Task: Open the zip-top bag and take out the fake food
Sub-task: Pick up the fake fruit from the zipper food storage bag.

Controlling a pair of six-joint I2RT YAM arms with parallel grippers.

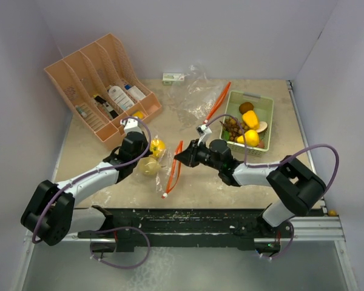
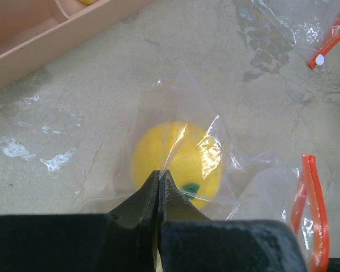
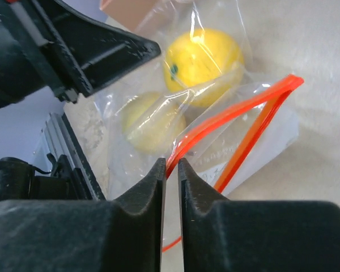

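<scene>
The left gripper (image 2: pixel 159 177) pinched the clear zip-top bag (image 2: pixel 175 96) tight, likely to keep it from sliding on the desk (image 2: pixel 102 90). The right gripper (image 3: pixel 171 167) squeezed the orange zip edge (image 3: pixel 238 107), ready to pull. Two yellow fake fruits (image 3: pixel 201 59) sat inside the bag.

Plain pale lavender walls (image 1: pixel 200 36) enclose a scuffed beige tabletop (image 1: pixel 200 194), evenly lit; a metal rail (image 1: pixel 318 225) lines its near edge.
</scene>
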